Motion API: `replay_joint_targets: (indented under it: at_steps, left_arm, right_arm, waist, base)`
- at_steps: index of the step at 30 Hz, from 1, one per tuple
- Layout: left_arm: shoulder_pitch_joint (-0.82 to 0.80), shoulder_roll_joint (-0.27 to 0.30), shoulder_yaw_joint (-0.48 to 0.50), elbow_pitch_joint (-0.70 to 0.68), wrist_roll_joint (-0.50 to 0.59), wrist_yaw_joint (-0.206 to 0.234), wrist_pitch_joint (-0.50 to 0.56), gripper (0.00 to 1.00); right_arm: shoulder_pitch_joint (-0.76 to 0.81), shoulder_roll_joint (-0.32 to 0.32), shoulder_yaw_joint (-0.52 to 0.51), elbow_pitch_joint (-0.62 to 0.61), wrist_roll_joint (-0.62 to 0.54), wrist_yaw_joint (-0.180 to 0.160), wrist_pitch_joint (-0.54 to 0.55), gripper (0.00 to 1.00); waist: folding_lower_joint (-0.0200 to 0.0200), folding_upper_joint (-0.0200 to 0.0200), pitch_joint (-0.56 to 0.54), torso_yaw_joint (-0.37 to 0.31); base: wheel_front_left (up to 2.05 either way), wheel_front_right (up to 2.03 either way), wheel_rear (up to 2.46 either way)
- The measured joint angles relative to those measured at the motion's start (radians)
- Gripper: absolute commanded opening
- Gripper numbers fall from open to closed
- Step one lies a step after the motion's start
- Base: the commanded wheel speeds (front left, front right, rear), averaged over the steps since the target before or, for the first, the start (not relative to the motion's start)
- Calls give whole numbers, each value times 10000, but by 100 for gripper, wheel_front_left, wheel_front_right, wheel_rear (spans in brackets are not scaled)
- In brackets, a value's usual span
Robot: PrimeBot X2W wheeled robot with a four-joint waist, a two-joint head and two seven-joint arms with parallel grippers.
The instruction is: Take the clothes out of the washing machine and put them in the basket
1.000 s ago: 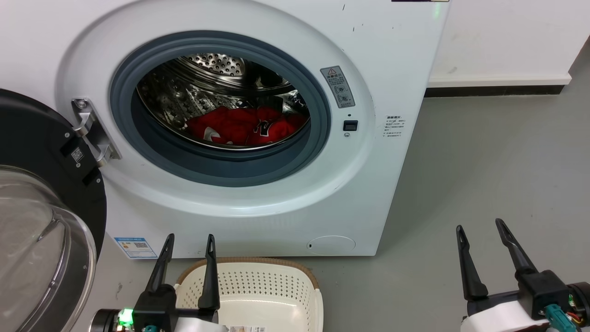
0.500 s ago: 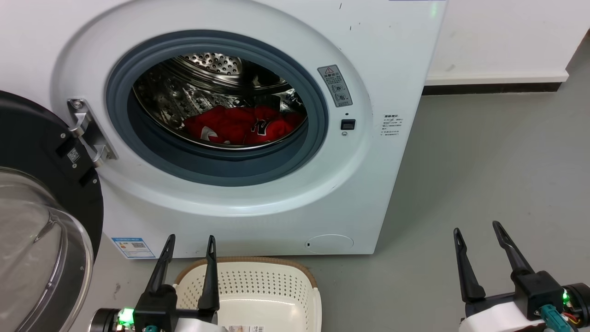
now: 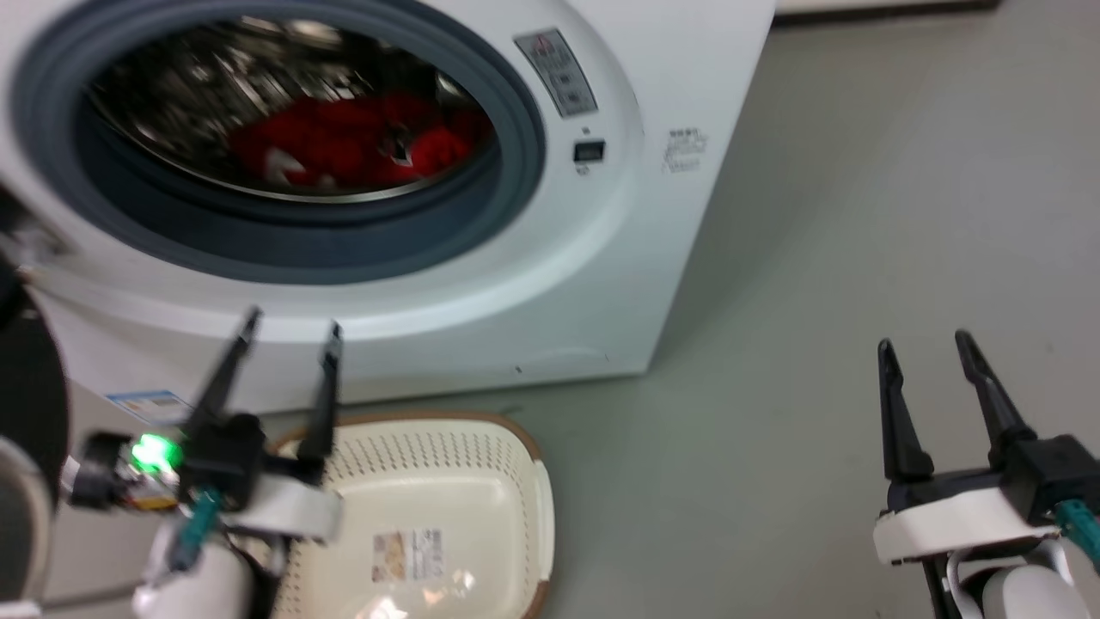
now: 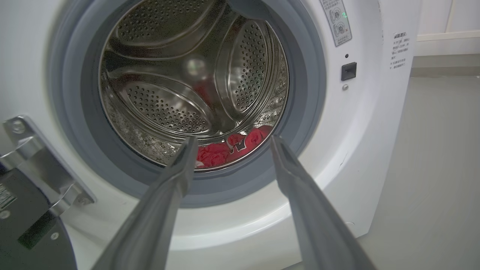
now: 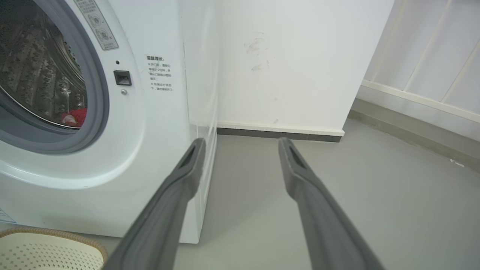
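Left gripper [image 3: 293,323], lower left of head view: dark fingers spread apart, holding and touching nothing, cream perforated plastic basket [image 3: 481,464] just beside. Right gripper [image 3: 924,342], lower right: fingers apart, empty. Bright red fabric clothes [image 3: 335,142] lie inside the large white front-loading washing machine [image 3: 619,284], upper left.

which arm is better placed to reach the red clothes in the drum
Left: the left gripper, open, points into the washing machine at the clothes; the right gripper faces floor beside it.
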Motion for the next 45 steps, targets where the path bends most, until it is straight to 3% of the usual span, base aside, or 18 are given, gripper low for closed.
replay_joint_targets:
  at_steps: [1, 2, 7, 14, 20, 31, 45]
  left_arm:
    - [-324, 232, 117, 146, -4, -115, 0, 100]
    - [-1534, 995, 328, 861, -61, -483, 0, 100]
    - [-4145, 2157, 94, 2504, -104, -938, 1087, 100]
    - [-8103, 3064, -1363, 4332, -453, -1076, 3898, 100]
    - [-11007, 4184, -2518, 5567, -1005, -1076, 5887, 100]
    - [-14509, 5381, -4019, 7053, -1597, -1078, 8750, 100]
    - [-15857, 5549, -4525, 8309, -1829, -1089, 10318, 100]
  right_arm:
    - [-105, -4, 13, -46, 92, -2, -2, 100]
    - [-421, -8, 65, -236, 420, 0, -2, 100]
    - [-871, -10, 176, -541, 746, 0, 0, 100]
    - [-1220, -13, 351, -796, 1133, 0, 0, 100]
    - [-1349, -10, 807, -1016, 1488, 0, 0, 100]
    - [-1273, -12, 1582, -1705, 1927, 0, 0, 100]
    - [-897, -10, 1802, -2182, 2403, 0, -2, 100]
  waist:
    - [0, 0, 245, -95]
    - [1, 0, 1006, -387]
    - [2, 0, 2267, -851]
    - [3, 0, 3915, -1339]
    - [3, -1, 5070, -1777]
    - [2, -1, 6346, -2883]
    - [1, -1, 7195, -3236]
  base:
    - [0, 0, 0]
    - [0, 0, 0]
    - [0, 0, 0]
    - [0, 0, 0]
    - [0, 0, 0]
    - [0, 0, 0]
    - [0, 0, 0]
